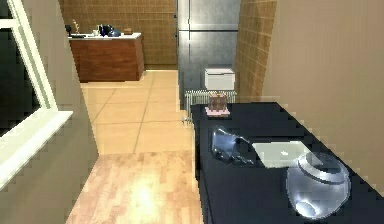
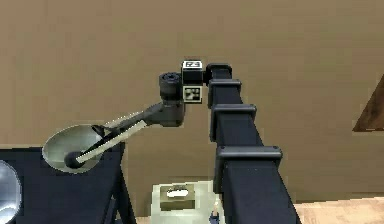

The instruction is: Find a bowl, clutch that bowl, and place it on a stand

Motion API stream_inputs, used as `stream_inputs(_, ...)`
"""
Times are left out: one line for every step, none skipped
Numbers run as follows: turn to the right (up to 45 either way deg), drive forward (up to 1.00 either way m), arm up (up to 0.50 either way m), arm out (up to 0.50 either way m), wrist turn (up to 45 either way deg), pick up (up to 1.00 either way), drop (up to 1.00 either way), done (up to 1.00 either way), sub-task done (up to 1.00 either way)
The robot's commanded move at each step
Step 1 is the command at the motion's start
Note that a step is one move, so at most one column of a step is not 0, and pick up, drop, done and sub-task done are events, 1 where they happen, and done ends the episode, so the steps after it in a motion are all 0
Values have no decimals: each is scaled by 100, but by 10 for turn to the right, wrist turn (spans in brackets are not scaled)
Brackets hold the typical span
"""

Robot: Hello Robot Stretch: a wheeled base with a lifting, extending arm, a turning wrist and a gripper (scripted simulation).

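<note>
The dark square arm (image 2: pixel 240 140) hides the right side of a pale boxy object (image 2: pixel 178 197) at six o'clock in the arm side view. The gripper (image 2: pixel 80 155) reaches toward eight o'clock. Its thin fingers (image 2: pixel 120 130) lie across a grey-olive rounded bowl (image 2: pixel 60 140) at the far edge of a black-topped table (image 2: pixel 50 195). Whether it grips the bowl cannot be told. A clear glass globe (image 1: pixel 318 185) sits at five o'clock in the forward view.

- Long dark flat-topped stand (image 1: pixel 250 128): upright on the wooden floor, running along the wall at the forward view's right.
- Shallow round grey-beige bowl (image 2: pixel 70 138): tilted with its hollow showing, at the stand's corner in the arm side view's left. Whether it touches the top cannot be told.
</note>
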Motion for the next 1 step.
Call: stream_inputs(0, 0, 0, 0, 450, 0, 0, 0, 0)
